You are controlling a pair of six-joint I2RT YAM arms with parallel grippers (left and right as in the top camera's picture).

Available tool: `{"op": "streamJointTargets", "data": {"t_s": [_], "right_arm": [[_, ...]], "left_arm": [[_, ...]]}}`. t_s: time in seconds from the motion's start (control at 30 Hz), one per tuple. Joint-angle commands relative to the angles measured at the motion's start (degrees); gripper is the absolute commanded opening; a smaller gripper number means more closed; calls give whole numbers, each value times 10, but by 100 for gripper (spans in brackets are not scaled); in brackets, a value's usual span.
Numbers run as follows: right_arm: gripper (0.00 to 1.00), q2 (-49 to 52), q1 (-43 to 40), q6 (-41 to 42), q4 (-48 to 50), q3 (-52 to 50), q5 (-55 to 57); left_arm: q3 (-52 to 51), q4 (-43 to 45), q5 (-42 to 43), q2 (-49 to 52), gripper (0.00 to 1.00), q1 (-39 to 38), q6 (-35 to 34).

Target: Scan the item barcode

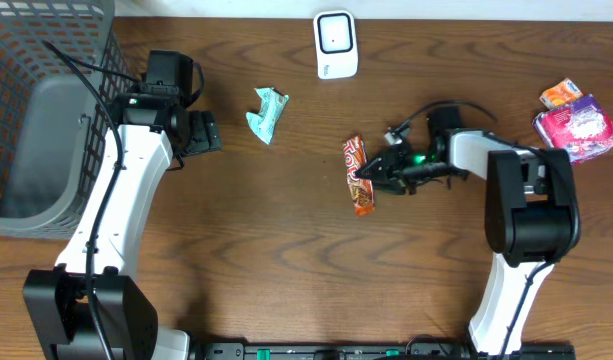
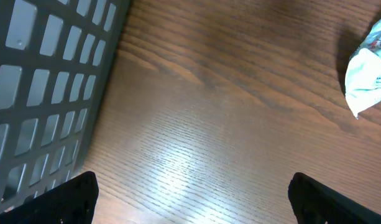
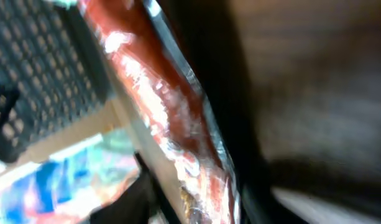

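Wood table (image 1: 286,250), right hand (image 1: 369,174) on snack bar (image 1: 353,152), opening unclear

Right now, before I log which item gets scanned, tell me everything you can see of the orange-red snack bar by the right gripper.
The snack bar is a slim, glossy, foil-like wrapper, orange-red with pale lettering and crimped ends. It appears to lie flat on the wooden table, its length pointing roughly away from the robot. The right gripper meets its middle from the right; whether the fingers clamp it is unclear. No barcode shows.
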Motion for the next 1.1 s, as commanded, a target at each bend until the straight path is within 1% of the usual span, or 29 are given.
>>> {"op": "streamJointTargets", "data": {"t_s": [0.0, 0.07, 0.2, 0.3, 0.37, 0.43, 0.5, 0.57, 0.6, 0.7, 0.87, 1.07], "right_arm": [[47, -10, -25, -7, -65, 47, 139], [48, -22, -29, -17, -125, 87, 203], [54, -47, -21, -39, -233, 176, 312], [56, -59, 3, -41, -291, 232, 379], [57, -62, 25, -41, -310, 255, 417], [62, -63, 49, -40, -314, 267, 447], [70, -63, 76, -36, -307, 269, 481], [75, -62, 104, -13, -301, 269, 534], [76, -62, 115, -3, -300, 269, 558], [77, -62, 155, 24, -291, 269, 628], [75, -62, 217, 64, -274, 267, 724], [73, -62, 249, 72, -240, 243, 741]], "left_arm": [[2, -1, -12, 6, 98, 1, 3], [2, -1, -12, 6, 98, 1, 3], [2, -1, -12, 6, 98, 1, 3], [2, -1, -12, 6, 98, 1, 3], [2, -1, -12, 6, 98, 1, 3], [2, -1, -12, 6, 98, 1, 3], [2, -1, -12, 6, 98, 1, 3], [2, -1, -12, 6, 98, 1, 3], [2, -1, -12, 6, 98, 1, 3], [2, -1, -12, 6, 98, 1, 3], [2, -1, -12, 6, 98, 1, 3], [2, -1, -12, 6, 98, 1, 3]]}}
